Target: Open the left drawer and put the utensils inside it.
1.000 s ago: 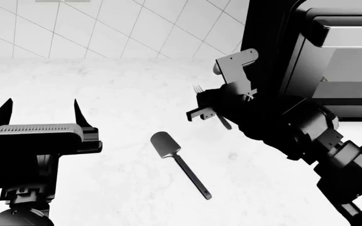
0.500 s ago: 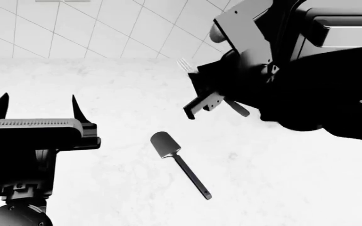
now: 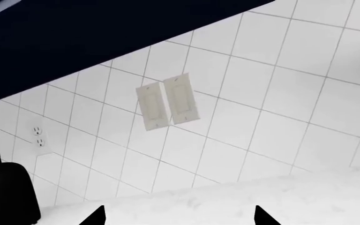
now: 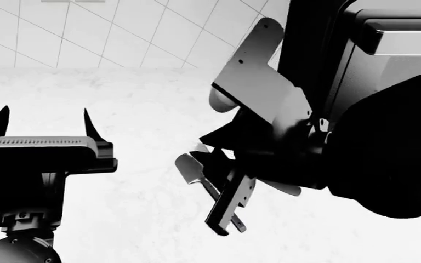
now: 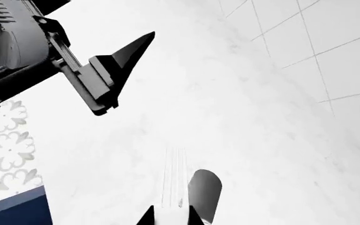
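Left wrist view showed tiled wall, a pair of wall switches [image 3: 167, 106], an outlet [image 3: 39, 139] and the far edge of the white worktop [image 3: 280, 197]. The two dark tips of the left tool [image 3: 178, 216], one at 7 o'clock and one at 5 o'clock of the frame, stood wide apart with nothing between them, so that tool was released and empty. No drawer and no utensil appeared here.

Head view put the left tool [image 4: 46, 123] at 9 o'clock, its prongs spread and bare above the worktop [image 4: 137, 98]. The right tool [image 4: 225, 211] hung near the centre, pointing to the lower left toward 8 o'clock, its arm covering part of the spatula [image 4: 188, 169]; the blade and parts of the handle showed, the blade lying flat just at 10 o'clock of the tool's tip. The fork could not be made out for certain in this view.

Right wrist view looked along the right tool [image 5: 170, 216], whose tips sat close together at 6 o'clock, clenched on the pale fork [image 5: 174, 183], its tines reaching toward 12 o'clock. The spatula's blade [image 5: 205, 190] lay on the worktop just at 1 o'clock of those tips.

By my reading the fork was picked up, the spatula waited untouched, and the drawer, seen nowhere, could not be judged open or shut.
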{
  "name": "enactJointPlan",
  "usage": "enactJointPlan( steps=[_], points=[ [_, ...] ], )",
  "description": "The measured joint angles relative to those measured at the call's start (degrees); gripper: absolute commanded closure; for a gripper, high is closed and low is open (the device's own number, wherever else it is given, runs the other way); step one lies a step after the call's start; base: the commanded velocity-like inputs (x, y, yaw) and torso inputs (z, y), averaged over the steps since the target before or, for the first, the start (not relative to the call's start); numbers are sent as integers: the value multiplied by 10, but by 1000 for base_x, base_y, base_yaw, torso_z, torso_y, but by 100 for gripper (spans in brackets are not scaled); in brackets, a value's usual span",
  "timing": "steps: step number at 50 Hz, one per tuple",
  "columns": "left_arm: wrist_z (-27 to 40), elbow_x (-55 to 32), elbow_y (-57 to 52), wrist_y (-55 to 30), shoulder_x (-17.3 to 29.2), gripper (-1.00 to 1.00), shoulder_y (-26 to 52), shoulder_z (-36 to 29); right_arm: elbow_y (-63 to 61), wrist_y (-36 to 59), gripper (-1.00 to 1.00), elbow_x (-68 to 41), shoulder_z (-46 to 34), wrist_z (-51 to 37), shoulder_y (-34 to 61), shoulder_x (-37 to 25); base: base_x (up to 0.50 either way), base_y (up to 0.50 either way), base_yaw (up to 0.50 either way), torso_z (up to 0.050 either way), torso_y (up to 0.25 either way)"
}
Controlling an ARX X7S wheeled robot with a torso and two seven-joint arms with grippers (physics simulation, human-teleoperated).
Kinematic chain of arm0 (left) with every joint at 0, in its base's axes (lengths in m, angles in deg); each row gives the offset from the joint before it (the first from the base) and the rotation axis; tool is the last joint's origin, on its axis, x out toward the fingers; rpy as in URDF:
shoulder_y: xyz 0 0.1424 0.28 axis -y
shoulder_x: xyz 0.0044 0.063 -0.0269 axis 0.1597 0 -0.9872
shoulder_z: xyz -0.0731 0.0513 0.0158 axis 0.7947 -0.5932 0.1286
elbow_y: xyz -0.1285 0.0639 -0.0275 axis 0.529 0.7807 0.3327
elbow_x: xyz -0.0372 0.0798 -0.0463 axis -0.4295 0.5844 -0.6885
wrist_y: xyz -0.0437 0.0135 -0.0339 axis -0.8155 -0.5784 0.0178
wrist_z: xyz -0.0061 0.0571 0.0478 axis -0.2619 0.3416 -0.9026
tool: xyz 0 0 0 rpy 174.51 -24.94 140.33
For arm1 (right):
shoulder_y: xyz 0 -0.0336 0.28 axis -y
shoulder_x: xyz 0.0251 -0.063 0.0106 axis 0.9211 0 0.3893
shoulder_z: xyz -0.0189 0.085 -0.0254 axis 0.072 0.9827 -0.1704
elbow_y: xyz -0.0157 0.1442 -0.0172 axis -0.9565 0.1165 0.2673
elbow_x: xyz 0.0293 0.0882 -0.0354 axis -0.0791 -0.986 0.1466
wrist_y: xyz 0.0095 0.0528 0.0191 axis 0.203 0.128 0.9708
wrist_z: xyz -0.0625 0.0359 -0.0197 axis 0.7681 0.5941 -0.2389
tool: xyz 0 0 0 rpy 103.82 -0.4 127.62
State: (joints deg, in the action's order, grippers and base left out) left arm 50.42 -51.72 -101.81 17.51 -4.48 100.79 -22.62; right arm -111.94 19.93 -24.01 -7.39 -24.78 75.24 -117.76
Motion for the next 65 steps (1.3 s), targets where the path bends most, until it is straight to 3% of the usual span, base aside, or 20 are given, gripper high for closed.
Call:
enactJointPlan(
  steps=[29, 60, 61, 65],
  points=[
    [5, -25, -20, -25, 9, -100, 8, 32, -117, 0, 100, -175, -54, -70, 15, 12, 0, 0, 0, 0, 0],
    [10, -47, -29, -28, 16, -100, 4, 61, -153, -3, 100, -118, -108, -69, -80, 75, 0, 0, 0, 0, 0],
    [10, -47, -29, -28, 16, -100, 4, 61, -152, -2, -100, -113, -109, -66, -84, 76, 0, 0, 0, 0, 0],
    [11, -50, -31, -29, 16, -100, 4, 63, -149, 2, -100, -95, -115, -61, -98, 77, 0, 0, 0, 0, 0]
  ],
)
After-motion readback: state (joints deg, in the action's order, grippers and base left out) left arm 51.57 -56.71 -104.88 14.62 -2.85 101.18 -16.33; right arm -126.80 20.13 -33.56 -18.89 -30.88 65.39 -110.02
